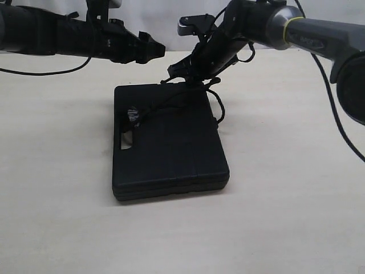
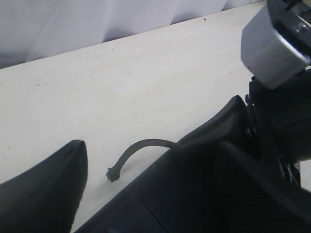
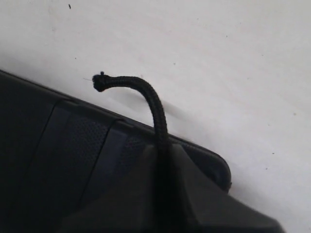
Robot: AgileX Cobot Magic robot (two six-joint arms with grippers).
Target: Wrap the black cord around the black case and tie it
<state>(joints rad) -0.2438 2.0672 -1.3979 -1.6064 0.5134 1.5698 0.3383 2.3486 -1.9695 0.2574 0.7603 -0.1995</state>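
The black case [image 1: 168, 142] lies flat mid-table, handle slot to the left. The black cord [image 1: 165, 103] runs from a frayed knot [image 1: 133, 114] near the slot, slanting across the lid to the case's far edge, where my right gripper [image 1: 185, 74] is shut on it. Another stretch loops down the case's right side [image 1: 220, 113]. In the right wrist view the cord [image 3: 158, 116] rises from between the closed fingers [image 3: 214, 204], over the case [image 3: 53, 145]; its knotted tip [image 3: 99, 82] sticks out free. My left gripper [image 1: 153, 50] hovers open just left of the right one; the tip [image 2: 113, 174] lies below its fingers [image 2: 48, 189].
The pale table [image 1: 285, 200] runs all round the case. A white backdrop [image 1: 159, 23] closes off the far edge. The right arm's grey wrist camera housing [image 2: 274, 43] sits close in front of the left gripper, and thin robot cables [image 1: 342, 131] hang at the right.
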